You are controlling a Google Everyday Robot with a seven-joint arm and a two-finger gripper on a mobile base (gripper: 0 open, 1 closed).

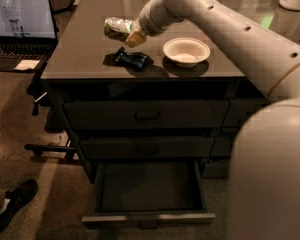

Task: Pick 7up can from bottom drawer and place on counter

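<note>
One 7up can [117, 28] in jaws over counter [80, 46] | bottom drawer [147, 189] open

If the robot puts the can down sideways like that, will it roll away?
Probably. The can lies on its side in the gripper, over the counter. It is round and the countertop looks smooth and glossy, so it may roll. It looks small, so it is likely light and easy to nudge. Stood upright, it should stay put.
</note>
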